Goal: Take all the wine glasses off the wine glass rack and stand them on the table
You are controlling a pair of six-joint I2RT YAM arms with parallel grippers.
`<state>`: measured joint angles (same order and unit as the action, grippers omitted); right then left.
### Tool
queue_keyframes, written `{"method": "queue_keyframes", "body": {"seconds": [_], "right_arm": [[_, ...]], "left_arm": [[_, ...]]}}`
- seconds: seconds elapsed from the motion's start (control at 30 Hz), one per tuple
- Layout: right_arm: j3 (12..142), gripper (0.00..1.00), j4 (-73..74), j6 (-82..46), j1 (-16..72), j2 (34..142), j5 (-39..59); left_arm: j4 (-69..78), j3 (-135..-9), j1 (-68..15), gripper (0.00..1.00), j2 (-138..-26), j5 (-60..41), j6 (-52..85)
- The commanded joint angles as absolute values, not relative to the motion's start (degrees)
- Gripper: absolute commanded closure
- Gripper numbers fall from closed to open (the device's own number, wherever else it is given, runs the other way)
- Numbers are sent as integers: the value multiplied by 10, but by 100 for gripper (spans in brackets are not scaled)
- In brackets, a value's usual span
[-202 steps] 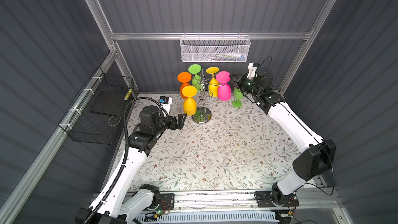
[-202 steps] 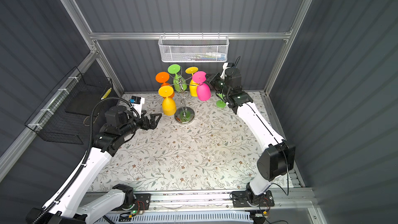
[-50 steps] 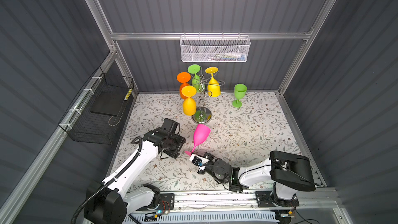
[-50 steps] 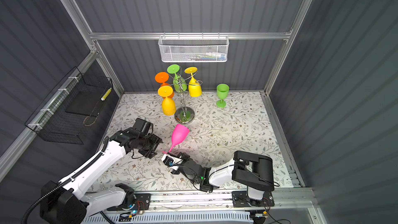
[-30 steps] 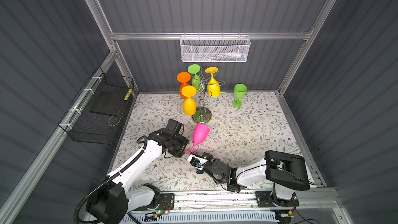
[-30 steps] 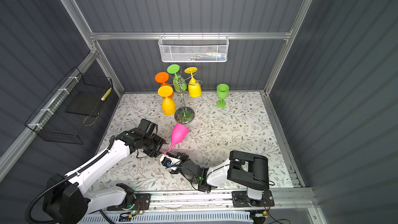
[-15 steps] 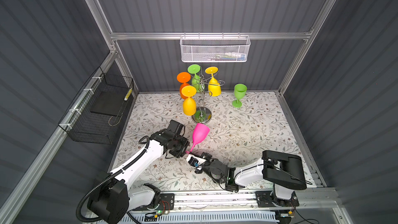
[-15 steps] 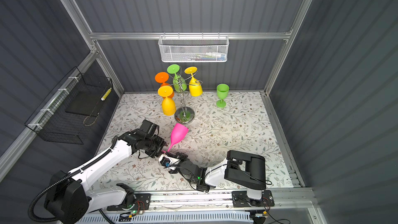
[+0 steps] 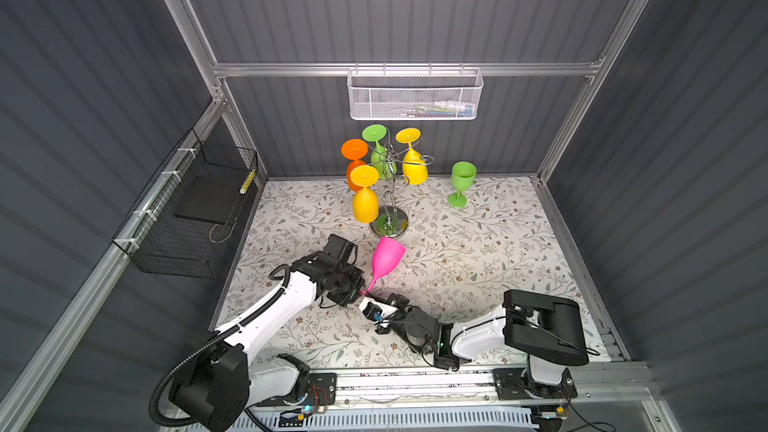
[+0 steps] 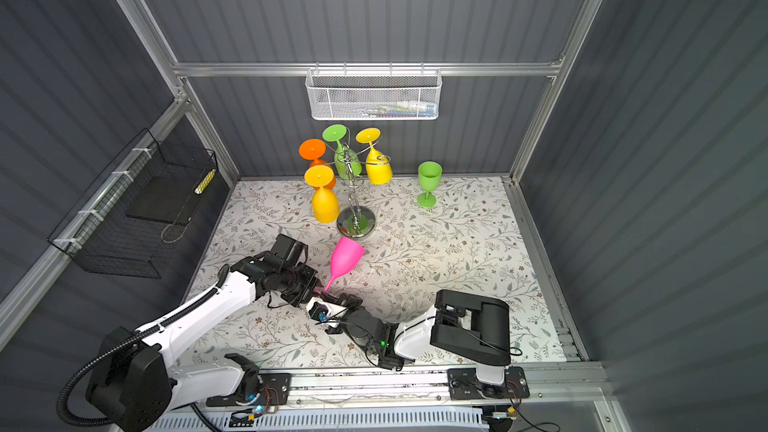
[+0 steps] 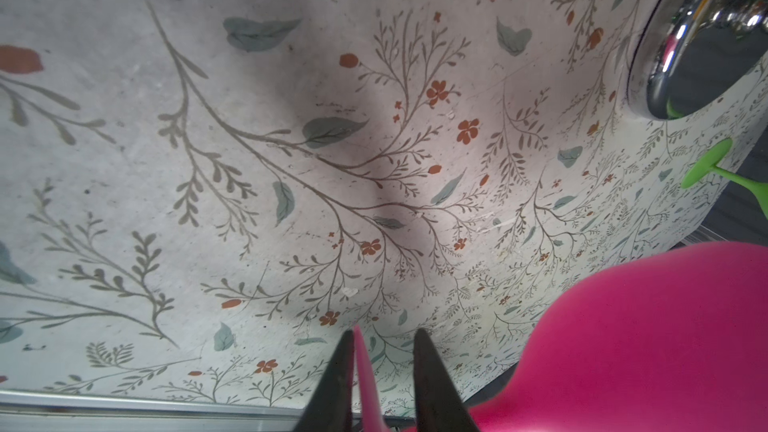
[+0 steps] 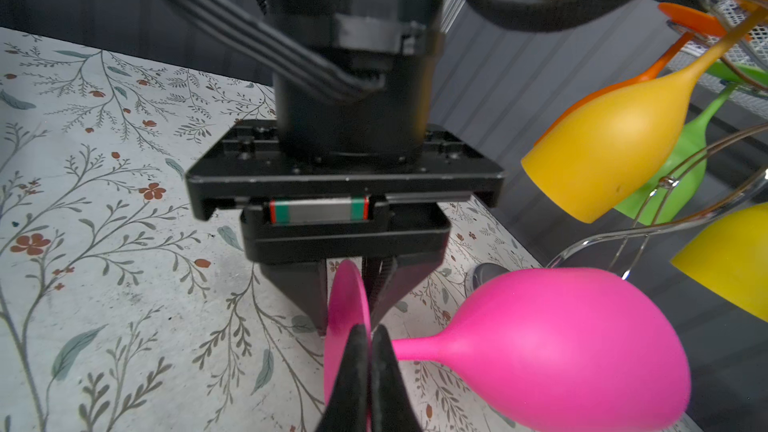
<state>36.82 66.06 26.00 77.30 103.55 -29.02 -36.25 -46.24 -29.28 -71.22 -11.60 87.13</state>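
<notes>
The pink wine glass (image 9: 387, 258) (image 10: 345, 259) is off the chrome wine glass rack (image 9: 390, 224) (image 10: 356, 221) and hangs tilted over the mat in front of it, bowl up. My right gripper (image 9: 367, 297) (image 12: 370, 332) is shut on the rim of its round foot. My left gripper (image 9: 360, 289) (image 11: 384, 336) straddles the same foot from the other side. Its jaws are narrow. One finger touches the foot's pink edge and a gap remains at the other finger (image 11: 428, 367). The pink bowl (image 11: 644, 347) fills a corner of the left wrist view.
An orange glass (image 9: 354, 149), a green glass (image 9: 376, 147) and two yellow glasses (image 9: 365, 201) hang on the rack. A green glass (image 9: 461, 184) stands upright at the back right. A white mesh basket (image 9: 415, 95) hangs on the back wall, a black wire basket (image 9: 187, 218) on the left wall.
The left gripper has moved down and forward to the pink glass's foot and its jaws have narrowed round it. The right gripper has taken the glass off the rack and carried it left and to the front of the mat.
</notes>
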Motion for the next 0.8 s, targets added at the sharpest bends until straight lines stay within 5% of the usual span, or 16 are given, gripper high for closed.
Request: {"method": "queue_keyframes", "body": {"seconds": [0.0, 0.57, 0.77], "right_arm": [[375, 100, 679, 265, 774, 1041, -301], [364, 100, 668, 257, 774, 1030, -309], [355, 79, 627, 233, 766, 999, -312]], "left_arm": [[-357, -456, -295, 80, -721, -124, 874], [-359, -443, -295, 97, -710, -105, 874], [-352, -441, -294, 98, -709, -81, 869]]}}
